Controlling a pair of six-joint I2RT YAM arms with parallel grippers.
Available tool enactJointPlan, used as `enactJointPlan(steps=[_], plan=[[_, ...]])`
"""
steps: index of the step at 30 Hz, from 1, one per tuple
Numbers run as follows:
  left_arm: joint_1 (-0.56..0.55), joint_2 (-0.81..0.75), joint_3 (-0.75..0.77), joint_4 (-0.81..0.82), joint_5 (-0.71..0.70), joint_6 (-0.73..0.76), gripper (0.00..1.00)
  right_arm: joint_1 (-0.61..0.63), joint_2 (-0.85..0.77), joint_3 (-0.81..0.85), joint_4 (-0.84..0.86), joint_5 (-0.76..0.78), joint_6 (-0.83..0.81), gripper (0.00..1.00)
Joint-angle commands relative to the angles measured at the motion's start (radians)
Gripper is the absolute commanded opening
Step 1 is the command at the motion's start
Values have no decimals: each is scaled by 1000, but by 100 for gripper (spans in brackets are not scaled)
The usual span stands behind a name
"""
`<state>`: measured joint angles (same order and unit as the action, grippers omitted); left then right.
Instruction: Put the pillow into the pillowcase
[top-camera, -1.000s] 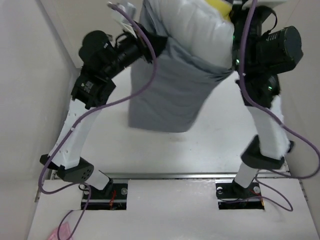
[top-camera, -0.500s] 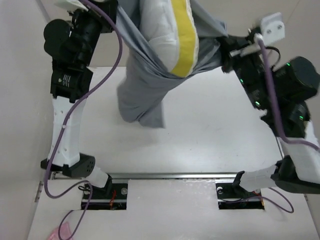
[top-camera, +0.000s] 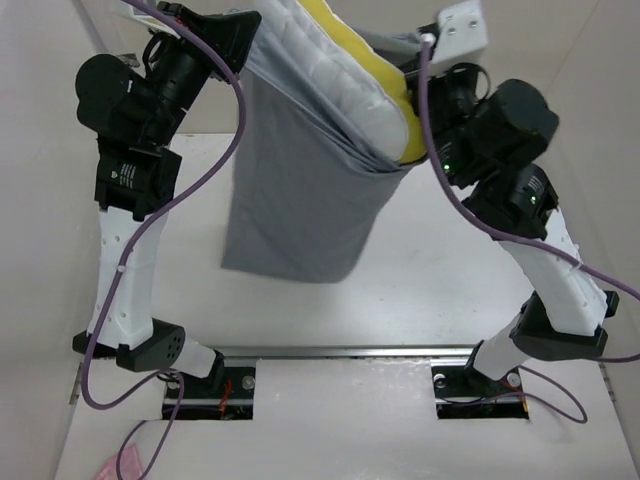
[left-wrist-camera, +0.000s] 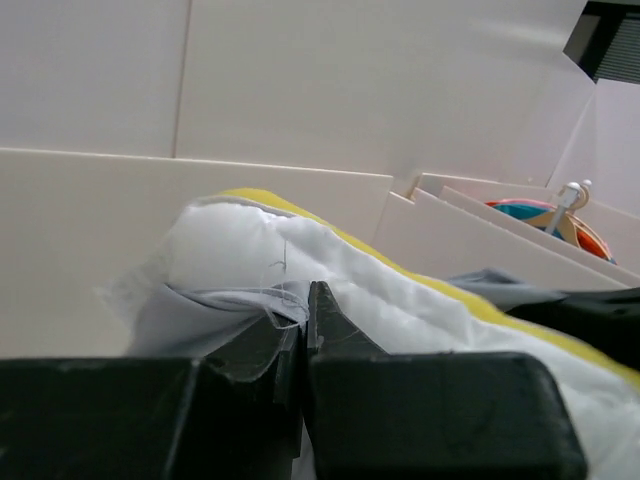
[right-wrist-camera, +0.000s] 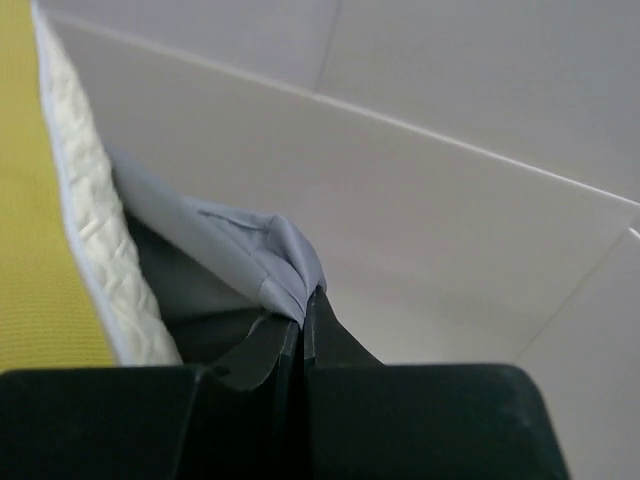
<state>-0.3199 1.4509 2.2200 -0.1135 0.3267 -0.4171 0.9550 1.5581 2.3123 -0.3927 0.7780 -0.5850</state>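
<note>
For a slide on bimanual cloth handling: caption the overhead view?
Left end effector and right end effector hold up the wrinkly grey fabric pillowcase by its mouth, cream-white yellow-edged foam pillow partly inside.

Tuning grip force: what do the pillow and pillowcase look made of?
Pillowcase: thin matte grey cloth, likely woven; it hangs limp, creases, and bunches in the right gripper. Pillow: white quilted textured cover with a yellow side band; holds its shape, so probably foam, but the core is hidden.

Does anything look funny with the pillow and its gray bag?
Yes. The pillow sits slanted in the pillowcase, its upper part and yellow edge poking out of the opening. The left gripper and right gripper each pinch the cloth rim, so the case hangs down.
</note>
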Motion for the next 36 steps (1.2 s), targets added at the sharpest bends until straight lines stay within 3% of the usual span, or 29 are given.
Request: enactJointPlan(steps=[1, 4, 5, 7, 11, 12, 14, 17, 18, 20, 21, 22, 23, 24, 25, 26, 27, 28, 30, 33, 36], plan=[[1, -44, -11, 198, -70, 3, 0, -9, -49, 82, 284, 157, -90, 0], [1, -6, -11, 219, -71, -26, 0, -37, -49, -64, 643, 330, -382, 0], [1, 15, -11, 219, -43, -26, 0, -54, -3, -45, 720, 352, -444, 0], [1, 130, 16, 221, -3, -78, 0, -125, 46, 17, 732, 397, -532, 0], [1, 432, 396, 143, 148, -175, 0, -275, 166, 229, 762, 388, -595, 0], [1, 468, 414, 143, 199, -196, 0, -288, 186, 229, 762, 373, -614, 0], [12, 470, 353, 170, 225, -206, 0, -274, 186, 167, 741, 331, -631, 0], [21, 341, 16, 192, 186, -144, 0, -216, 204, -9, 689, 352, -613, 0], [21, 306, -167, 192, 146, -129, 0, -159, 217, -153, 689, 409, -599, 0], [33, 211, -339, 192, 2, -100, 0, -83, 217, -285, 539, 429, -387, 0], [63, 185, -408, 173, -47, -100, 0, 3, 232, -316, 373, 337, -240, 0], [83, 157, -530, 163, -92, -115, 0, 42, 255, -277, -22, 220, -85, 0], [105, 135, -581, 149, -163, -135, 0, 63, 319, -225, -169, 70, 180, 0], [155, 90, -627, 129, -204, -187, 0, 64, 350, -176, -270, -109, 254, 0], [185, 72, -695, 80, -240, -209, 11, 64, 376, -127, -329, -448, 301, 0], [209, 59, -721, 52, -292, -222, 35, 64, 405, -126, -346, -577, 338, 13], [234, 37, -741, 20, -313, -223, 99, 64, 414, -126, -347, -692, 338, 30], [280, 28, -758, -50, -337, -250, 100, 64, 415, -126, -347, -829, 347, 50], [312, 10, -833, -89, -367, -262, 100, 64, 413, -136, -318, -853, 356, 90], [346, -49, -1002, -77, -365, -298, 100, 64, 355, -206, -241, -758, 370, 98], [355, -118, -1158, -87, -303, -321, 100, 64, 320, -252, -230, -675, 383, 98]])
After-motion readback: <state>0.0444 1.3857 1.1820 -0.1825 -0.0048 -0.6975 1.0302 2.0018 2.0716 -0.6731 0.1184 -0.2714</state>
